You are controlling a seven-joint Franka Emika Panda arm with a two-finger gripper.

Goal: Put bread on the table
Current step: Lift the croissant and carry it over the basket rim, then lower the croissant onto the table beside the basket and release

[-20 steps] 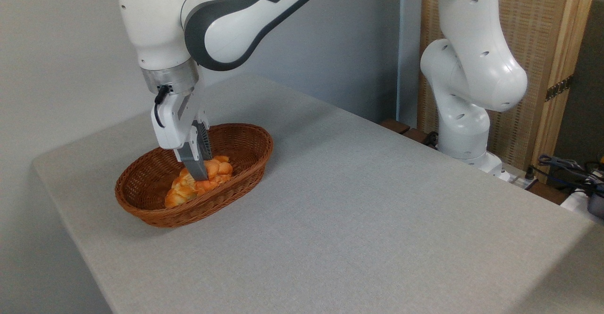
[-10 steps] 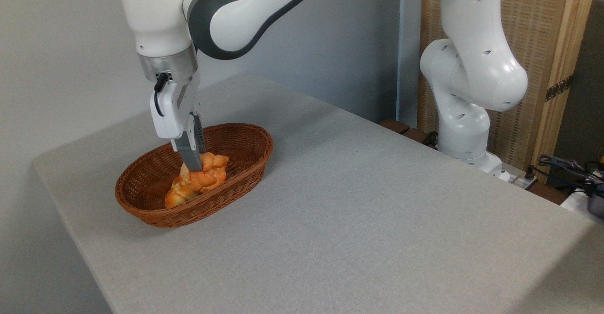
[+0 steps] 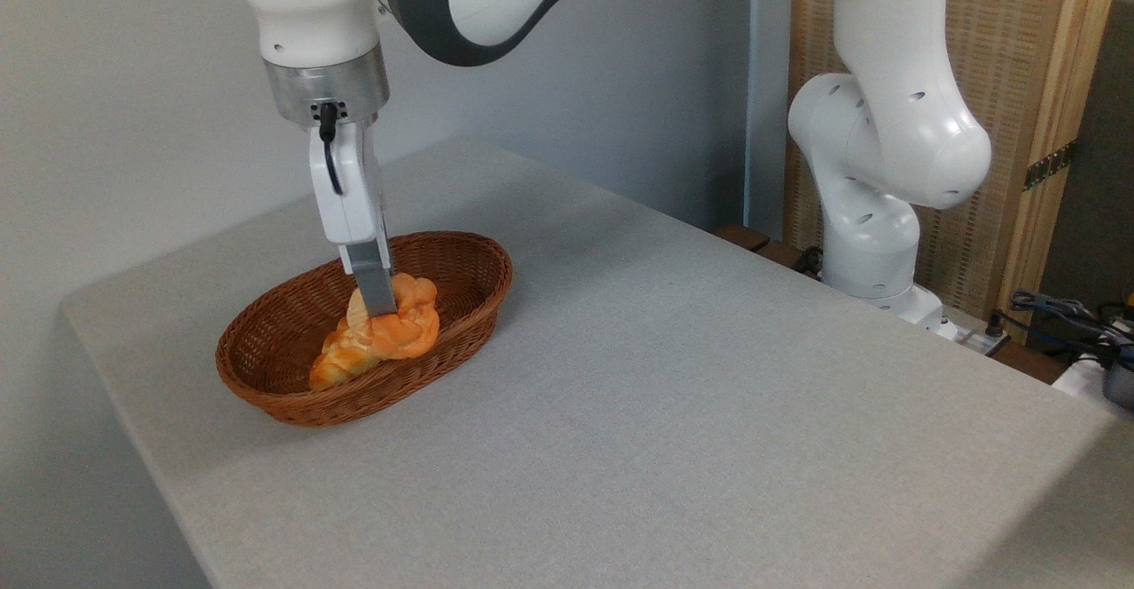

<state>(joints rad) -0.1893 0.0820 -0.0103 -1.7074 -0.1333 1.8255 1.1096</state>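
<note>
Grey tabletop (image 3: 673,394) is filling most of the view, with a pale wall behind it. On its left part a brown basket (image 3: 461,323) is sitting. The white arm is reaching down from above, and its pincer (image 3: 379,298) is pointing straight down into the basket. The bread (image 3: 409,330), a braided orange-brown loaf, is held between the pincer tips, off the basket floor. The pincer has closed on the bread and is lifting it, with one grey finger (image 3: 376,283) showing in front. The bread is inside the basket, with a second, paler yellow bread lying on the basket floor, down to the left.
</note>
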